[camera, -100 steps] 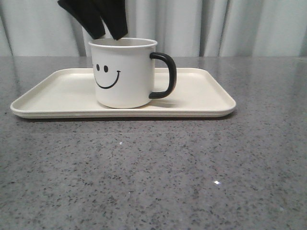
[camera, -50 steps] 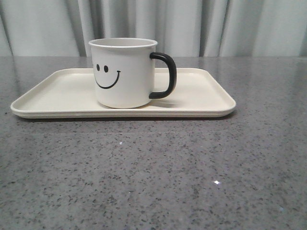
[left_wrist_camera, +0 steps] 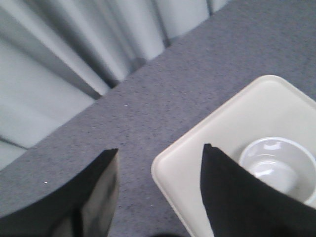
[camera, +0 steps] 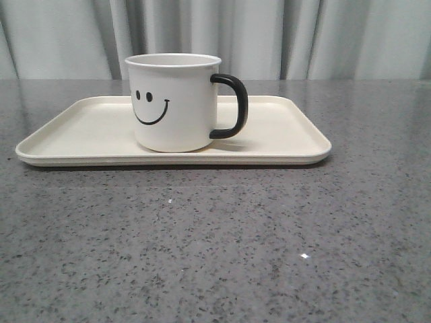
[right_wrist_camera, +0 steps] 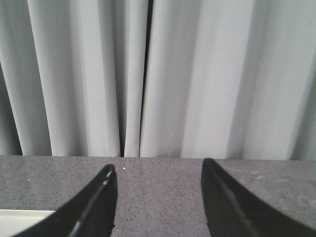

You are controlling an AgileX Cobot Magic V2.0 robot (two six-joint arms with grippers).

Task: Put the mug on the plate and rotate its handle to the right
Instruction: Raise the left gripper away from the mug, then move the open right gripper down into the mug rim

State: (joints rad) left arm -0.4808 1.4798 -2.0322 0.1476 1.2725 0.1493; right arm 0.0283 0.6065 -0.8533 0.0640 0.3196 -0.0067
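The white mug (camera: 174,101) with the black smiley face stands upright on the cream plate (camera: 283,131), at its middle. Its black handle (camera: 232,105) points to the right. Neither gripper shows in the front view. In the left wrist view my left gripper (left_wrist_camera: 160,148) is open and empty, high above the plate's corner (left_wrist_camera: 168,168), with the mug's open top (left_wrist_camera: 279,165) partly hidden behind one finger. My right gripper (right_wrist_camera: 158,170) is open and empty above bare table, facing the curtain; a corner of the plate (right_wrist_camera: 19,219) shows beside one finger.
The grey speckled table (camera: 215,242) stretches in front of the plate. A pale grey curtain (camera: 269,33) hangs behind the table's far edge.
My left gripper's black fingers, above the mug's rim earlier, have risen out of the front view. The mug and plate have not moved.
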